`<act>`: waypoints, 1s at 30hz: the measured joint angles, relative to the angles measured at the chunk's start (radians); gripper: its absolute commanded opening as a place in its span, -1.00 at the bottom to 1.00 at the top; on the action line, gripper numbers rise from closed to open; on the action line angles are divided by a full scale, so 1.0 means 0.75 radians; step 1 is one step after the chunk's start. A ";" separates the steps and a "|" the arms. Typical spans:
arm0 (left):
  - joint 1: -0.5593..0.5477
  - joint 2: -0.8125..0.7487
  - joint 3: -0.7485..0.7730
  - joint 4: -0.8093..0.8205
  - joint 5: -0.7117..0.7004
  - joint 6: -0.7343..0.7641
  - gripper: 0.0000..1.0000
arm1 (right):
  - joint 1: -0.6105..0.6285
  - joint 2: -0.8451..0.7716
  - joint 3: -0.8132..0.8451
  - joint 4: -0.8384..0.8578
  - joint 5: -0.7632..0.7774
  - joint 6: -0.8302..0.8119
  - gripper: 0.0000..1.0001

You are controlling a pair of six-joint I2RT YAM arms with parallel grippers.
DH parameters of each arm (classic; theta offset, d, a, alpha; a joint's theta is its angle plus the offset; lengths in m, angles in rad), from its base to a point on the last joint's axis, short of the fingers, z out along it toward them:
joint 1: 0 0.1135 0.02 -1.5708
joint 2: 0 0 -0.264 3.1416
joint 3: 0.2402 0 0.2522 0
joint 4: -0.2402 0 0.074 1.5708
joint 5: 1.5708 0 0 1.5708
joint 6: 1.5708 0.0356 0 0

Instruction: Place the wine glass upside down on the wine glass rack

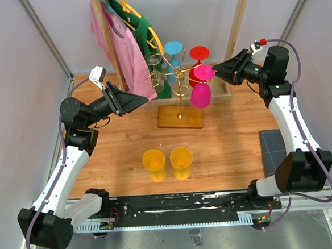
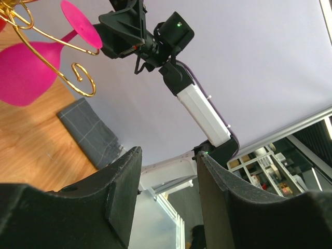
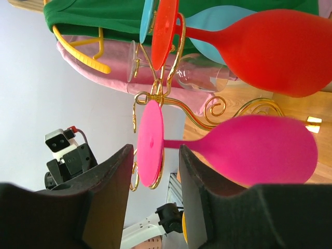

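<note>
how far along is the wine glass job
Done: the pink glass hangs upside down on the gold rack. In hand: nothing; the right claw is open by its foot, left claw open. Left: probably withdrawing; two yellow glasses stand on the table.

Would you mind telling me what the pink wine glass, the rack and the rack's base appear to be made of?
The pink wine glass is probably plastic or silicone: opaque, even colour, soft satin sheen. The wine glass rack looks like thin metal wire with a polished gold finish that glints. Its base looks like wood: warm brown, slightly glossy.
</note>
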 measured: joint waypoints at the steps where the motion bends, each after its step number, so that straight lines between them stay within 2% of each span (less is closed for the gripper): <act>1: 0.000 0.000 0.000 0.000 0.000 0.002 0.04 | -0.002 -0.002 0.000 0.001 0.000 0.000 -0.13; 7: 0.000 0.000 0.001 -0.036 0.000 0.037 0.04 | -0.071 -0.039 -0.009 0.019 -0.003 0.001 -0.09; 13: 0.000 0.001 0.020 -0.140 -0.001 0.114 0.04 | -0.186 -0.170 -0.108 0.049 0.008 0.016 -0.09; 17: 0.002 0.010 0.113 -0.393 -0.035 0.295 0.04 | -0.194 -0.282 -0.192 0.035 0.039 0.008 -0.07; 21: 0.002 0.012 0.208 -0.743 -0.128 0.556 0.02 | -0.194 -0.371 -0.205 -0.036 0.072 -0.052 -0.04; 26: -0.009 -0.006 0.191 -1.093 -0.270 0.806 0.03 | -0.194 -0.464 -0.205 -0.114 0.105 -0.121 -0.01; 30: -0.076 -0.051 0.123 -1.305 -0.413 0.929 0.03 | -0.194 -0.500 -0.214 -0.144 0.115 -0.145 -0.01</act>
